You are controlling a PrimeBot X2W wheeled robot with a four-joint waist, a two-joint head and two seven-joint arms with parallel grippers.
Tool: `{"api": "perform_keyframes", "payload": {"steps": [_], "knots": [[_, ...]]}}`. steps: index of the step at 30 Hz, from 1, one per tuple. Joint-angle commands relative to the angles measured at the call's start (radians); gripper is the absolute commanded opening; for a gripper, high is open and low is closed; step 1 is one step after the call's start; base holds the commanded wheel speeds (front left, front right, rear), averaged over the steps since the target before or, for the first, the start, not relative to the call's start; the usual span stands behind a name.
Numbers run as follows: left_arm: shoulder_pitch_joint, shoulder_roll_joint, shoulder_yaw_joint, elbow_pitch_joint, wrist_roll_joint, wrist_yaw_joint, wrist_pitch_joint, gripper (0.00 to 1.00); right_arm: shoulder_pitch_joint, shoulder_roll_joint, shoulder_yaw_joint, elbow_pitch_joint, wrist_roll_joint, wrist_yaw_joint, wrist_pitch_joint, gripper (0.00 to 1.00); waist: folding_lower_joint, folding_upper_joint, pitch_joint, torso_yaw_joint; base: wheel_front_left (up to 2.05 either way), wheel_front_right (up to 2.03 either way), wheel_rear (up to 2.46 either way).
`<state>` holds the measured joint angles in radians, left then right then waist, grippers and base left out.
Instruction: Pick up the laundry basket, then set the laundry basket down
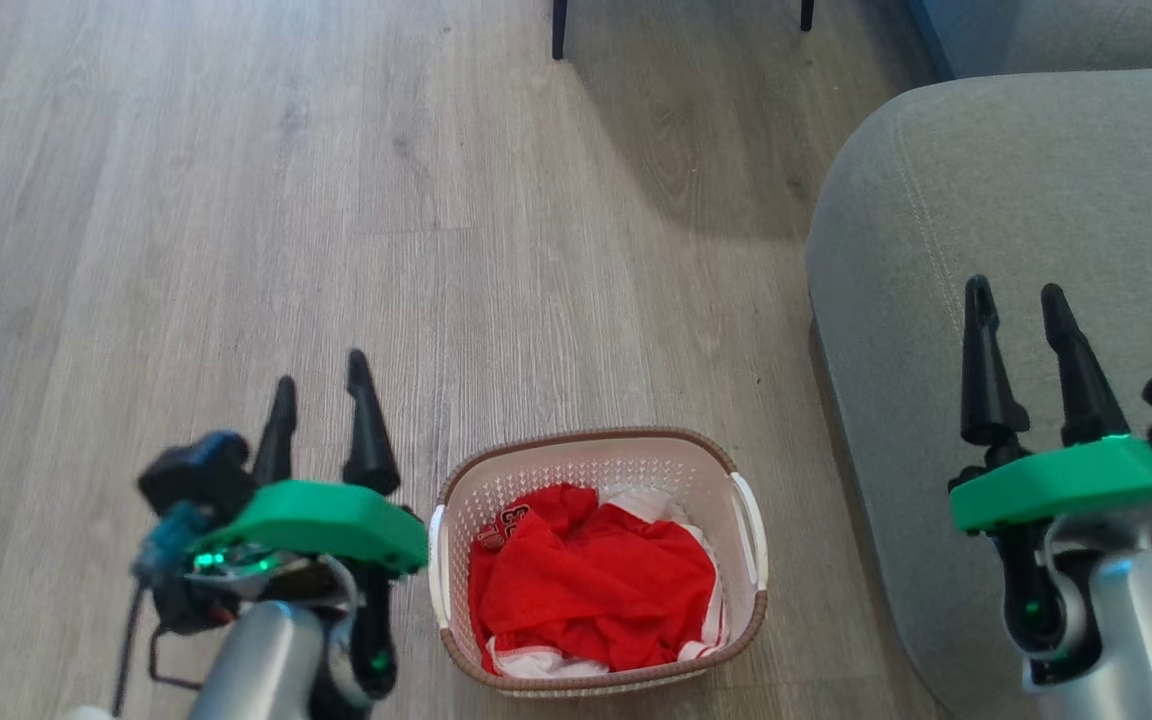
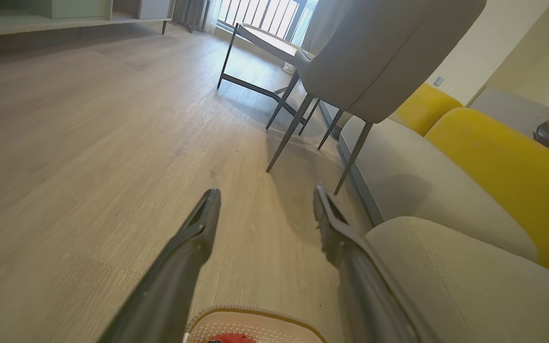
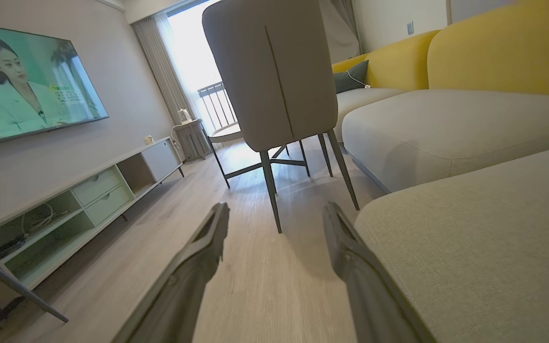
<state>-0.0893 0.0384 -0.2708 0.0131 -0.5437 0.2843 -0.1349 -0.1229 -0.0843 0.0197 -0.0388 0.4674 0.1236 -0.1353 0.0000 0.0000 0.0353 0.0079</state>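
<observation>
Two grippers are flanking the laundry basket, neither touching it. The left gripper is hanging just beside the basket's left handle, its fingers spread apart and holding nothing. The right gripper is hanging well off to the right, over the grey sofa, its fingers likewise parted and empty. The basket is sitting upright on the wooden floor, close to the sofa's edge. It is showing pinkish-beige perforated walls, a brown woven-look rim and white side handles, with red clothes trimmed in white piling inside. Farther off, a grey chair is standing on thin dark legs, and a television is glowing on the wall.
</observation>
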Motion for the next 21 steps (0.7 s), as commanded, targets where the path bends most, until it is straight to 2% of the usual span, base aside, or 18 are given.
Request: {"api": "perform_keyframes", "payload": {"steps": [1, 5, 10, 12, 18, 19, 21], "knots": [[-0.069, 0.010, 0.002, -0.025, 0.044, 0.012, -0.014, 1.00, -0.037, -0.002, 0.012, -0.023, -0.038, 0.005, -0.014, 1.00, 0.0000, 0.0000, -0.003, -0.002, 0.00, 0.00, 0.00], [-0.088, 0.024, -0.055, -0.008, 0.127, 0.038, -0.026, 1.00, -0.031, -0.018, 0.052, 0.015, -0.089, 0.005, -0.026, 1.00, 0.0000, 0.0000, -0.008, -0.007, 0.00, 0.00, 0.00], [-0.106, 0.055, -0.137, 0.029, 0.217, 0.101, -0.041, 1.00, -0.032, -0.031, 0.088, 0.056, -0.146, 0.005, -0.040, 1.00, 0.0000, 0.0000, -0.013, -0.013, 0.00, 0.00, 0.00], [-0.114, 0.059, -0.160, 0.048, 0.235, 0.130, -0.046, 1.00, -0.038, -0.041, 0.092, 0.056, -0.211, 0.006, -0.046, 1.00, 0.0000, 0.0000, -0.013, -0.014, 0.00, 0.00, 0.00], [-0.142, 0.071, -0.218, 0.054, 0.296, 0.212, -0.064, 1.00, -0.036, -0.027, 0.104, 0.048, -0.251, 0.006, -0.064, 1.00, 0.0000, 0.0000, -0.013, -0.015, 0.00, 0.00, 0.00], [-0.145, 0.070, -0.221, 0.045, 0.297, 0.222, -0.067, 1.00, -0.031, -0.025, 0.107, 0.059, -0.247, 0.006, -0.067, 1.00, 0.0000, 0.0000, -0.013, -0.014, 0.00, 0.00, 0.00], [-0.146, 0.070, -0.226, 0.016, 0.289, 0.214, -0.073, 1.00, -0.033, -0.024, 0.108, 0.067, -0.247, 0.006, -0.072, 1.00, 0.0000, 0.0000, -0.012, -0.014, 0.00, 0.00, 0.00]]}}
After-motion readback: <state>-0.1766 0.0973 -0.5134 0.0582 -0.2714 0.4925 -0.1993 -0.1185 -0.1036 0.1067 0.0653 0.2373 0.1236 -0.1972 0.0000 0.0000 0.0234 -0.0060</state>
